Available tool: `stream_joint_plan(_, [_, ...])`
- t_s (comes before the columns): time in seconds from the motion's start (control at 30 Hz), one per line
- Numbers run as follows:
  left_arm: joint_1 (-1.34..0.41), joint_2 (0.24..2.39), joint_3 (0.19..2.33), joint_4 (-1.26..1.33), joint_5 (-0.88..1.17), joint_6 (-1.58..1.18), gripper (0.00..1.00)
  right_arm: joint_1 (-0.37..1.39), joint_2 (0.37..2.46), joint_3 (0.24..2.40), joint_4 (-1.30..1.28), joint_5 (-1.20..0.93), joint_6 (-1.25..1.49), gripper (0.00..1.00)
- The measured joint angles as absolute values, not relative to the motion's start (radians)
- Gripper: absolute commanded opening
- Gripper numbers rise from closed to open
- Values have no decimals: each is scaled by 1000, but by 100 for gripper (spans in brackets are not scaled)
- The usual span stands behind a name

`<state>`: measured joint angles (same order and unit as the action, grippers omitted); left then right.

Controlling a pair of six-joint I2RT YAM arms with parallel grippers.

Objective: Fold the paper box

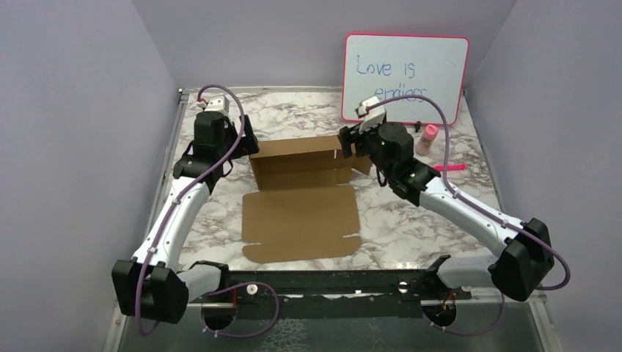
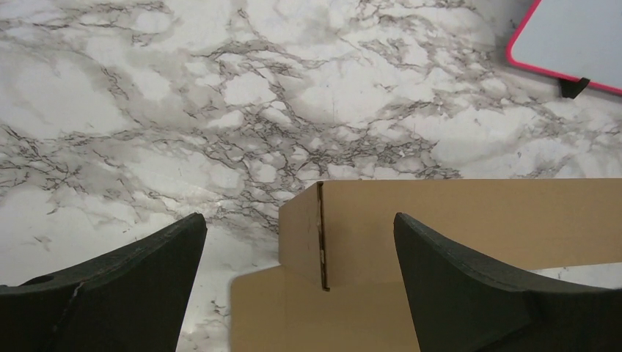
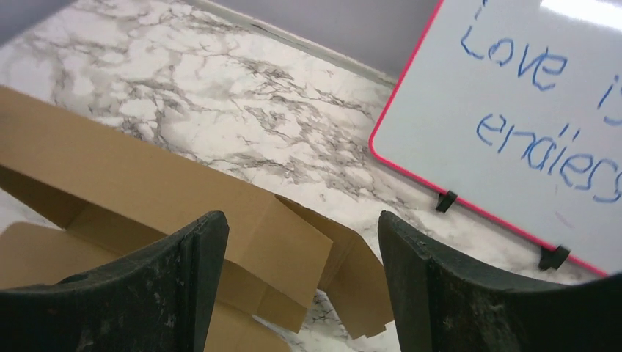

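The brown cardboard paper box [image 1: 301, 209] lies in the middle of the marble table, its near panel flat and its far wall [image 1: 301, 155] folded upright. My left gripper [image 1: 248, 136] is open above the wall's left end; in the left wrist view [image 2: 301, 242] the left corner flap [image 2: 301, 235] stands between its fingers. My right gripper [image 1: 345, 139] is open above the wall's right end; in the right wrist view [image 3: 301, 242] the right side flaps [image 3: 293, 249] lie between its fingers. Neither gripper holds anything.
A pink-framed whiteboard [image 1: 405, 73] with blue writing leans on the back wall, seen also in the right wrist view [image 3: 528, 110]. A pink-capped bottle [image 1: 426, 138] and a pink marker [image 1: 449, 167] lie at the right. The table's left edge [image 1: 170, 169] is close to the left arm.
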<state>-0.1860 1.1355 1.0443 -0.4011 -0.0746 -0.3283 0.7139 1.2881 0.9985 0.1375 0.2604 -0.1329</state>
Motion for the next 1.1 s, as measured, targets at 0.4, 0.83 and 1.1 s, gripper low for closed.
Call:
stream_joint_plan(0.4, [-134,1203,1026,-379,70,-293,96,639,1419,1045,83,144,263,59])
stream_joint_plan(0.83, [-119,1232,970,-319,209,-292,92,632,1447,997,118,17,500,47])
stream_joint_plan(1.1, [-118,1232,960,-304,239,-291,92,626,1449,949,191,-5,579,43])
